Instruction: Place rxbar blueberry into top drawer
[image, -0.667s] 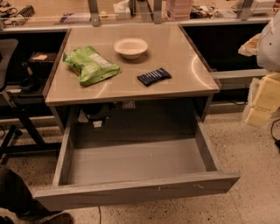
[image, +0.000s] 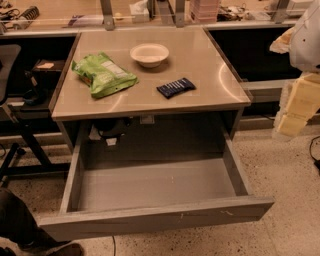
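The rxbar blueberry (image: 175, 87), a small dark navy bar, lies flat on the tan tabletop (image: 210, 65), right of centre near the front edge. The top drawer (image: 155, 217) under the table is pulled wide open, and its grey bottom is bare. My gripper (image: 295, 107) shows as blurred cream-coloured parts at the right edge of the view. It is off the table's right side, well above the height of the tabletop, well apart from the bar and holding nothing that I can see.
A lime-green chip bag (image: 103, 75) lies on the left of the tabletop. A white bowl (image: 149, 54) stands at the back middle. A dark chair and stand (image: 15, 100) are to the left. A dark shape (image: 20, 225) sits at the bottom left by the drawer's corner.
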